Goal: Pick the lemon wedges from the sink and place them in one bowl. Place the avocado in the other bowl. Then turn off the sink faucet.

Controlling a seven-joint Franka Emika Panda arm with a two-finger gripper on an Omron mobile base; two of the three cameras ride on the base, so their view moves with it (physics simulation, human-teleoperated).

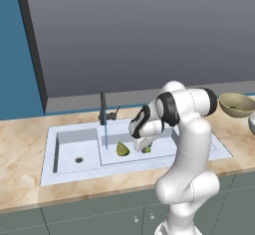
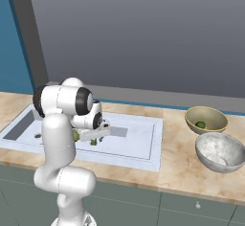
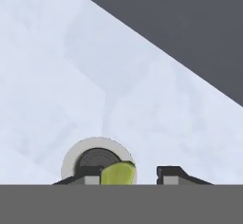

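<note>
- I have the end effector (image 3: 128,173) down in the long basin of the sink (image 1: 64,129), its jaws part-way in around a small yellow-green lemon wedge (image 3: 118,173). In the hand view the wedge sits against the finger at 9 o'clock, with a gap to the other, so I cannot tell yet whether it is gripped.
- That wedge lies just at the edge of the drain (image 3: 95,156), which is why I came in low and steep.
- The larger wedge (image 1: 123,149) rests on the basin floor at 9 o'clock of the end effector, apart from it, for a later pick.
- The avocado (image 2: 200,124) already sits in the tan bowl (image 2: 206,111) on the surface, at 3 o'clock of the sink; the grey bowl (image 2: 221,152) beside it is, I judge, for the wedges.
- The faucet (image 1: 103,108) stands at 12 o'clock of the basin with a blue stream (image 1: 106,135) running, so shut-off comes last.
</note>
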